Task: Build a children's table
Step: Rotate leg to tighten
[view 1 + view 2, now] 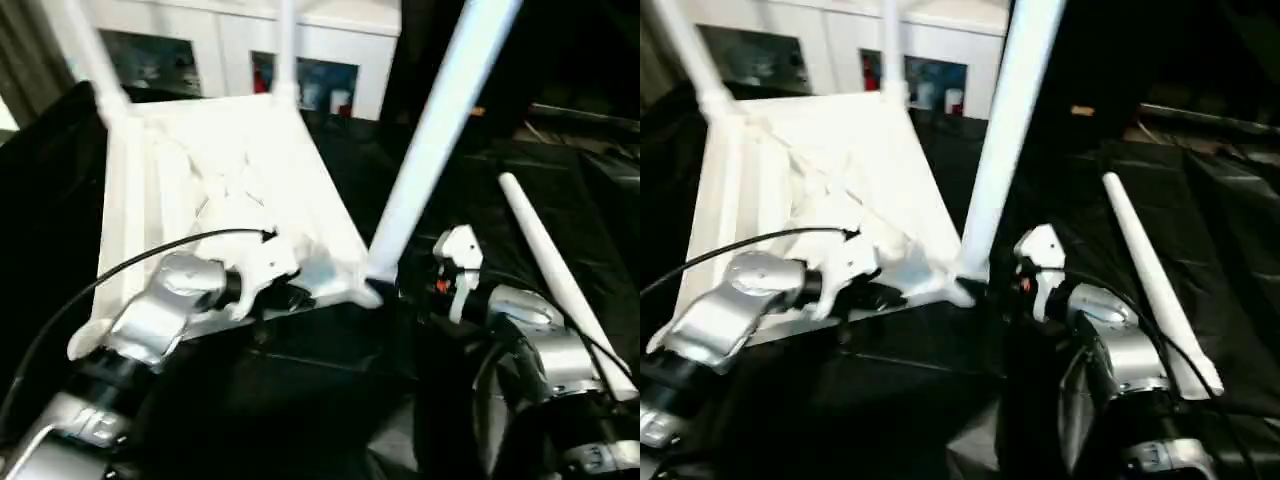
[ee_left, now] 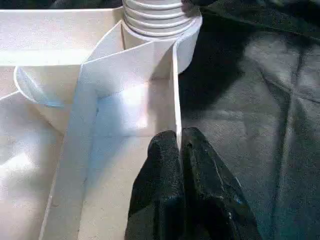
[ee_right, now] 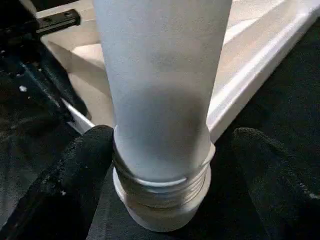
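The white tabletop (image 1: 230, 170) lies upside down and tilted on the black cloth, ribs showing. Two legs (image 1: 95, 50) (image 1: 287, 45) stand in its far corner sockets. A third leg (image 1: 430, 140) rises from the near right corner. My left gripper (image 2: 179, 142) is shut on the thin rim wall (image 2: 176, 90) beside that corner socket (image 2: 160, 20). My right gripper (image 3: 170, 150) is open around the base of the near leg (image 3: 160, 75); one finger (image 3: 85, 170) touches its threaded collar and the other stands apart. A loose leg (image 1: 555, 270) lies on the cloth to the right.
A black cloth (image 1: 330, 380) covers the work table. A white cabinet (image 1: 240, 40) with glass doors stands behind it. A black cable (image 1: 120, 265) arcs over my left forearm across the tabletop. The loose leg lies close by my right forearm (image 1: 560, 370).
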